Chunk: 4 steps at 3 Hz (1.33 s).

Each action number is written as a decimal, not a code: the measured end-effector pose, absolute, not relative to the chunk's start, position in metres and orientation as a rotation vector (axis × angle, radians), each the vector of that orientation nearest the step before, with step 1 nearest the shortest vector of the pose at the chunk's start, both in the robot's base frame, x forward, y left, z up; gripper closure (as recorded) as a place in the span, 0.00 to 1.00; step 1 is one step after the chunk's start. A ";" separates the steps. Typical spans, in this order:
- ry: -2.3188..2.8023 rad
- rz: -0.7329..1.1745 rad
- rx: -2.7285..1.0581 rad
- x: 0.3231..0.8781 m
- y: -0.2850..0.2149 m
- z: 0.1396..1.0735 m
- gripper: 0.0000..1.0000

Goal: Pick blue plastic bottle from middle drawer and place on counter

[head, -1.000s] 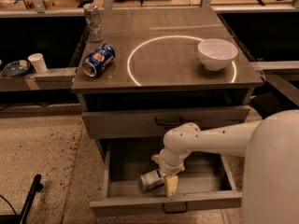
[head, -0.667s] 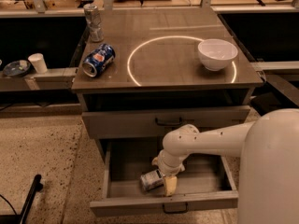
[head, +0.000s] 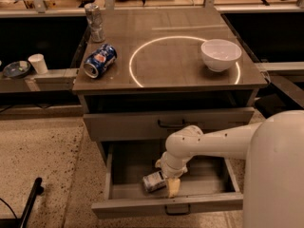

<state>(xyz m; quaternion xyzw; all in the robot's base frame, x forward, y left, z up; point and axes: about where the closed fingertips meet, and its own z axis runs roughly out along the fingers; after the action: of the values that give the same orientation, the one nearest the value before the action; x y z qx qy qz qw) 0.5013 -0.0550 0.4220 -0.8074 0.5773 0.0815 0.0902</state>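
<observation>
The blue plastic bottle lies on its side on the floor of the open middle drawer, near its front wall. My gripper reaches down into the drawer at the bottle's right end. It is open, with one yellowish finger in front of the bottle and the other behind it. The bottle rests on the drawer floor. The counter with its white ring is above.
On the counter, a blue soda can lies on its side at the left, a dented silver can stands at the back left, and a white bowl sits at the right. A closed drawer front is above my arm.
My arm has edged slightly left over the bottle. The bottle has not moved.
</observation>
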 end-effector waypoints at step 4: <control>1.706 0.179 -2.403 0.502 -0.067 0.436 0.20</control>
<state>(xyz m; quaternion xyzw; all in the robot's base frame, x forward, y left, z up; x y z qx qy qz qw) 0.5018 -0.0671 0.4357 -0.8103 0.5753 0.0605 0.0941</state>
